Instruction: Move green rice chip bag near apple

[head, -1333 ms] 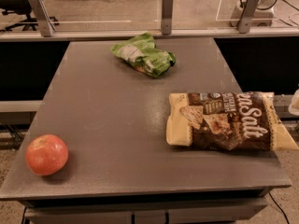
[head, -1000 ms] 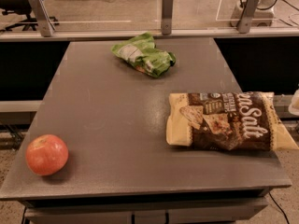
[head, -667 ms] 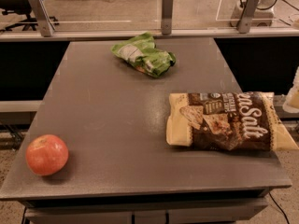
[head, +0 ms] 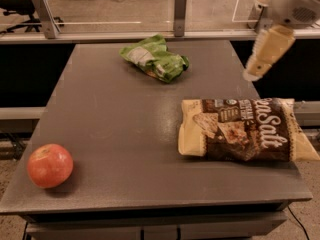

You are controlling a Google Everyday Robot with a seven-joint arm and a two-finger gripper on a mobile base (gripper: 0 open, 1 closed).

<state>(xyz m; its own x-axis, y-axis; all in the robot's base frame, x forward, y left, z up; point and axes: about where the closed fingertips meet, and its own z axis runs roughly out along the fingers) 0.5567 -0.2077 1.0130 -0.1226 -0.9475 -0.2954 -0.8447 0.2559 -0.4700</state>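
My gripper (head: 251, 74) hangs at the upper right of the view, above the right edge of the flat grey table (head: 125, 124), on the end of a cream-coloured arm segment angled down and to the left. It holds nothing. The gripper is fully open.

The small, glossy, bright green rice chip bag with its white label patch (head: 155, 58) lies crumpled near the far edge of the table, well to the left of my gripper and lower. Nothing touches it. It sits well apart from the round red-orange apple (head: 50, 165), which rests at the near left corner, close to the table's front edge. The two are at nearly opposite ends of the surface, so the task is not yet begun in any practical sense.

The larger brown and cream "Sea Salt" chip bag (head: 245, 130) lies flat on the right side, between my gripper's side of the table and the near edge. It is not the target. My judgement is that approaching the green bag from the far right, as the arm is placed now, keeps the wrist clear of it.

Judged next need: descend on the green bag's raised, puffed middle, where the foil offers a fold to pinch. Risk: slick film slipping out.
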